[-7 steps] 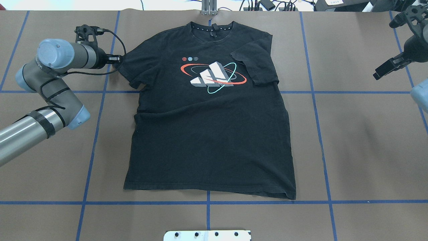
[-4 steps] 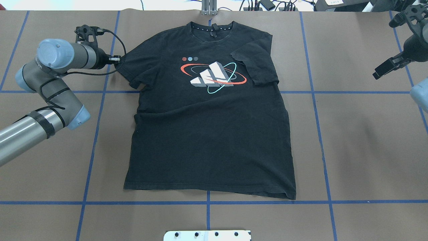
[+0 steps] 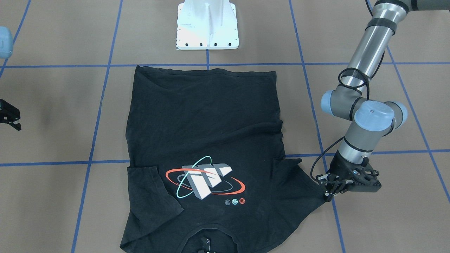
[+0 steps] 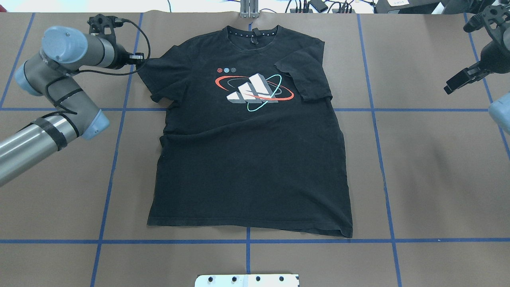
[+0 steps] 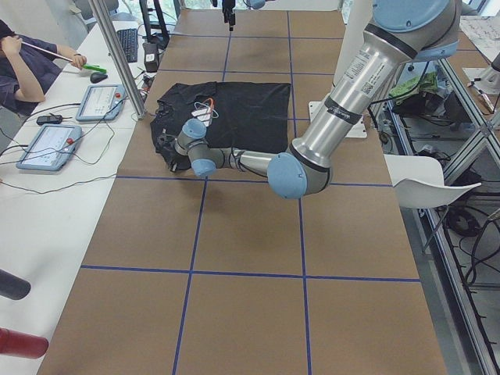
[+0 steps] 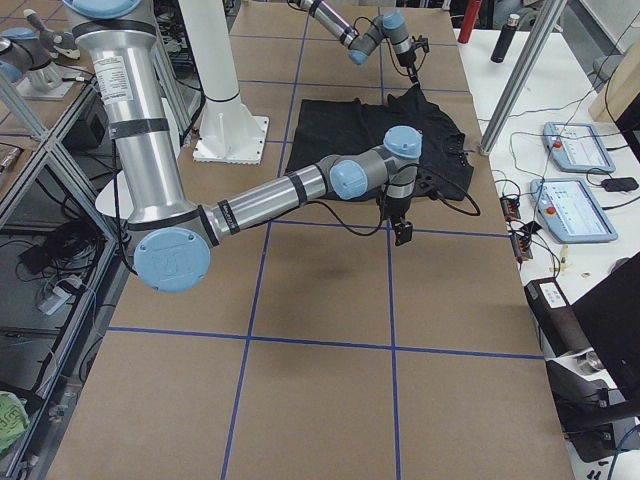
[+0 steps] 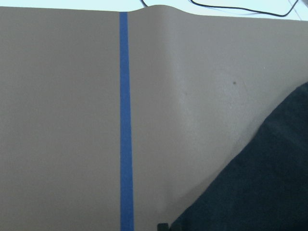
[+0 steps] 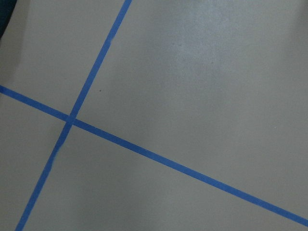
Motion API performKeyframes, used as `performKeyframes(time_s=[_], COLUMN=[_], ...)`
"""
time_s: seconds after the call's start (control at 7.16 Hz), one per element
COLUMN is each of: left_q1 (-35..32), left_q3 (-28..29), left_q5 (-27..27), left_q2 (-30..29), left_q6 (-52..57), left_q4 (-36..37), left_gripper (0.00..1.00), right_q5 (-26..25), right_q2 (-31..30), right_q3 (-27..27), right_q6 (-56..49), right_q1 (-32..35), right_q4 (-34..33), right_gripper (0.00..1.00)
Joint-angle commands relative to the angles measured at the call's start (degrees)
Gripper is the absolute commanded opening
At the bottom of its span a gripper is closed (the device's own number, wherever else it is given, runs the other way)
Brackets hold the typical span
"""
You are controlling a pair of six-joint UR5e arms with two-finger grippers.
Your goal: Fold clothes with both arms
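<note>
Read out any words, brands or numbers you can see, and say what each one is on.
No text reads clearly.
T-shirt: a wordless block logo; the three round emblems near it are too small to read.
Left arm: a lettered label, too blurred to read.
Right arm: its label is also too blurred.

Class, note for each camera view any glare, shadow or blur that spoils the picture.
Right wrist view: a pale patch of glare on the table cover, though the tape lines stay sharp. Left wrist view: the shirt has a soft edge and looks out of focus. Front-facing view: the white base is washed out, and a faint shadow darkens the cover at the view's left. Overhead view: the black shirt shows little fold detail.
</note>
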Motion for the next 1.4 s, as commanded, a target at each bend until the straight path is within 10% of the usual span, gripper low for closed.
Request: performKeyframes(time_s=[0.0, 1.26], left_q1=[-0.4, 9.0], left_q3=[-0.1, 2.8], left_q5=[-0.8, 0.0], left_q2=[-3.8, -18.2], left_q6=[-2.2, -24.1], left_q4=[3.5, 15.3], left_gripper=[0.0, 0.0], right_q5=[0.0, 0.1], right_q2=[0.0, 0.4], right_q3=[0.0, 0.0], right_q6=[0.2, 0.4], right_q1=[0.0, 0.0], right_q4=[0.0, -0.1], right_gripper=[1.0, 1.0])
